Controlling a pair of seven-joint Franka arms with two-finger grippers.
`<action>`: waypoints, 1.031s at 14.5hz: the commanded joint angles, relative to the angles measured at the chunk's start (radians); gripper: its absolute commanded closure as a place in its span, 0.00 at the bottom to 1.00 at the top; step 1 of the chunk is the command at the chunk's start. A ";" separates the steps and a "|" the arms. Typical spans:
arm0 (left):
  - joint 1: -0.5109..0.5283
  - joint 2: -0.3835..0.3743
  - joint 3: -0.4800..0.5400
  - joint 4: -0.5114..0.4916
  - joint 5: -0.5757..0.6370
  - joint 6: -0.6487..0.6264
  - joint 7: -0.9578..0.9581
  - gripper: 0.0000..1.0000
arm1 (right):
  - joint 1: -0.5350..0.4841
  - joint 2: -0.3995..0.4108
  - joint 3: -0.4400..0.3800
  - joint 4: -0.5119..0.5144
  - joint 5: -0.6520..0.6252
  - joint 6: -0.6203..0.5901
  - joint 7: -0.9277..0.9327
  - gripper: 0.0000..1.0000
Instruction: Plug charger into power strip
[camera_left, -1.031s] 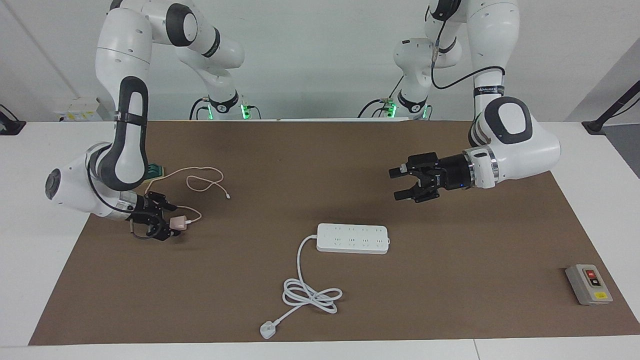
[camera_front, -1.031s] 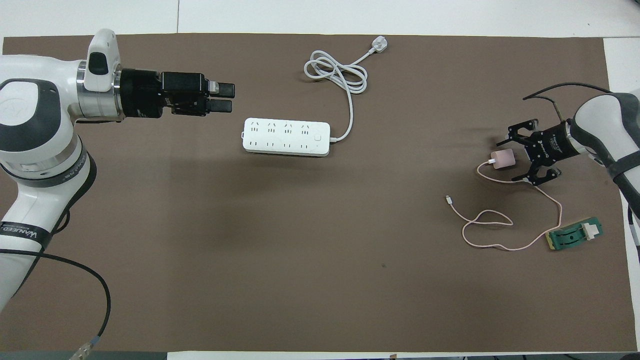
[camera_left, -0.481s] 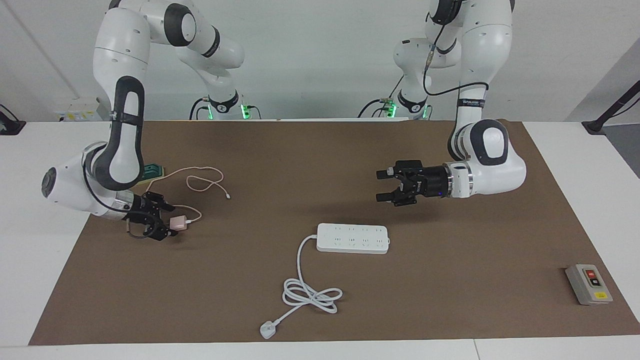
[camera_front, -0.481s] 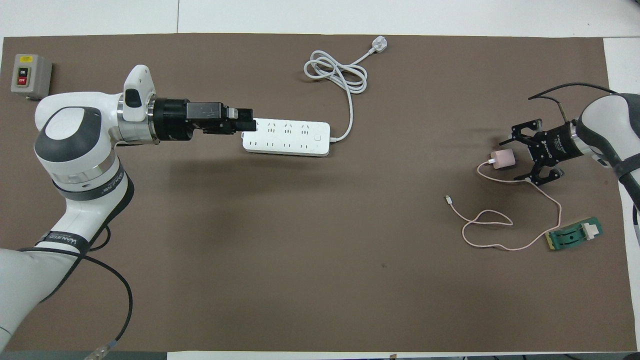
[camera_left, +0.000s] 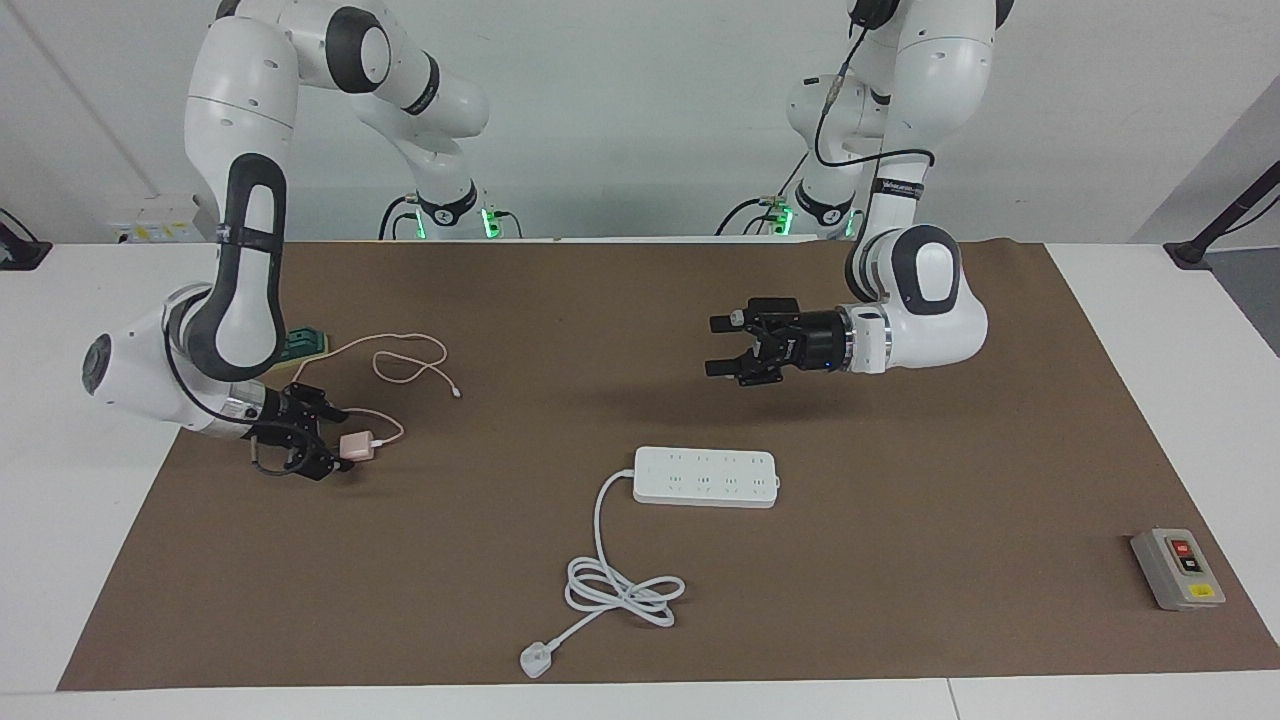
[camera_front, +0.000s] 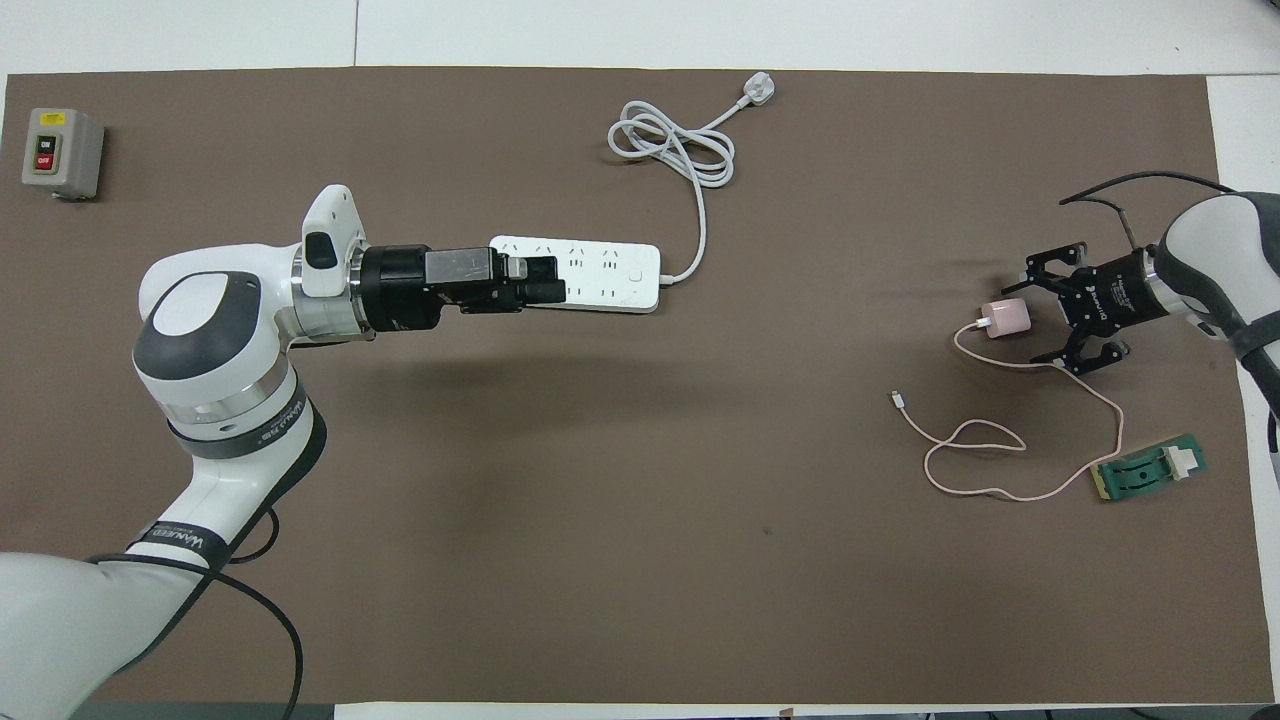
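Your right gripper (camera_left: 322, 450) sits low at the charger (camera_left: 356, 446), jaws spread wide around it, not closed on it. The charger lies on the mat (camera_left: 900, 560) toward the right arm's end. Your left gripper (camera_left: 722, 346) hangs open and empty in the air above the mat, clear of the strip (camera_left: 706, 477), which lies mid-mat.

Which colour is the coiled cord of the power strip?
White thick coiled cord; the facing view shows it best.
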 joint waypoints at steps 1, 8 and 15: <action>-0.007 -0.117 0.011 -0.157 -0.037 0.018 0.021 0.02 | -0.015 -0.008 0.008 -0.022 0.029 0.023 -0.036 0.00; 0.002 -0.177 0.014 -0.265 -0.037 -0.011 0.071 0.02 | -0.015 -0.008 0.008 -0.016 0.064 0.008 -0.032 1.00; -0.007 -0.162 0.012 -0.259 -0.037 -0.006 0.107 0.02 | 0.019 0.002 0.011 0.111 0.098 -0.076 0.135 1.00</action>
